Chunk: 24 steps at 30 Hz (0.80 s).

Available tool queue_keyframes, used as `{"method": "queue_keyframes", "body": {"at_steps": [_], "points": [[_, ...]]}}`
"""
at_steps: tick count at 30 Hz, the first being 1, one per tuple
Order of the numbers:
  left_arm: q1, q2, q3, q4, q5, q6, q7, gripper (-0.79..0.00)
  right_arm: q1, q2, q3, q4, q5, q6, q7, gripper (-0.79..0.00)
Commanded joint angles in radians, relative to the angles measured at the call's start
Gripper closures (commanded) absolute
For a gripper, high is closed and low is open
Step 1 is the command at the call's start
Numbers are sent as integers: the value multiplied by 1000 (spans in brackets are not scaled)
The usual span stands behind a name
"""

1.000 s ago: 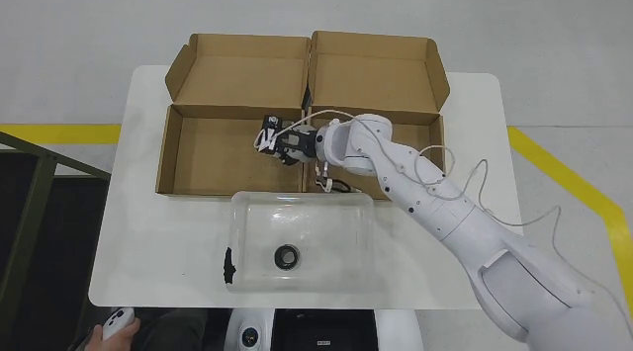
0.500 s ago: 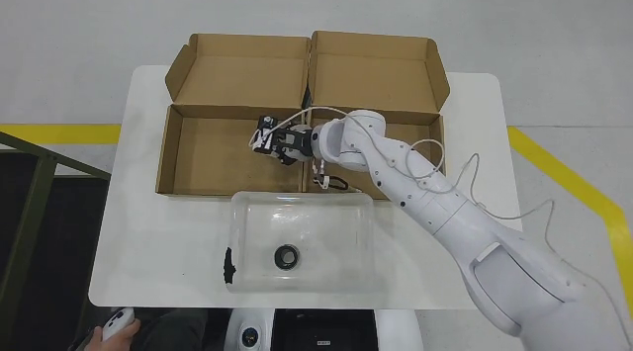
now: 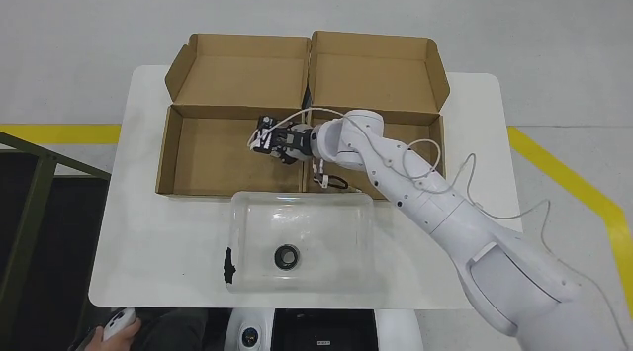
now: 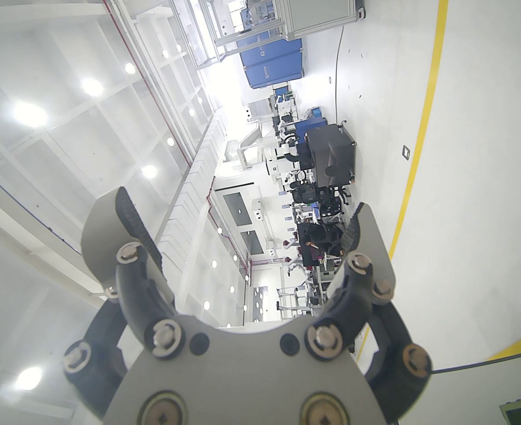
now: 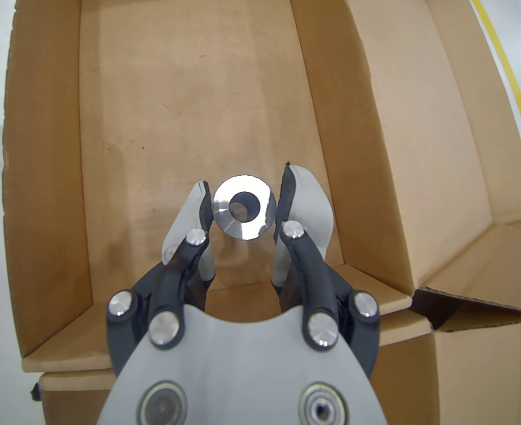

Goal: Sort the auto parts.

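**Item:** metal bushing (image 5: 242, 212), bright and round, with a centre bore.

**Risk noted:** The hold sits toward the pad tips on smooth, curved metal. I judge that a small knock or a loosening grip could let the piece twist or slip out. Let go from up there, it may bounce or roll across the floor of the open cardboard box (image 5: 176, 90) (bare cardboard, nothing to stop it). Lowered too near the box wall shared with the neighbouring box (image 3: 396, 153), a finger could catch the cardboard.

**Holder:** right gripper (image 5: 246, 185), jaws pinching the bushing across its rim, one pad on each side.

**Location:** over the box floor, near that shared wall; from where I stand it looks clear of the cardboard.

**Other:** left gripper (image 4: 243, 218), jaws spread, nothing between them. A clear bin (image 3: 302, 215) stands on the worktop just beside the box, with a dark ring (image 3: 287, 255) inside.
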Motion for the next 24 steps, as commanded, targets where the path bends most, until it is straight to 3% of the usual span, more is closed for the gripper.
{"method": "queue_keyframes", "body": {"at_steps": [1, 10, 24], "points": [[0, 0, 0, 0, 0, 0, 0, -785, -2, -1, 3, -10, -4, -2, -2, -314], [0, 0, 0, 0, 0, 0, 0, -785, -57, 26, 59, -121, -33, -26, -6, -348], [0, 0, 0, 0, 0, 0, 0, -785, -258, 109, 204, -518, -82, -115, 92, -345]]}}
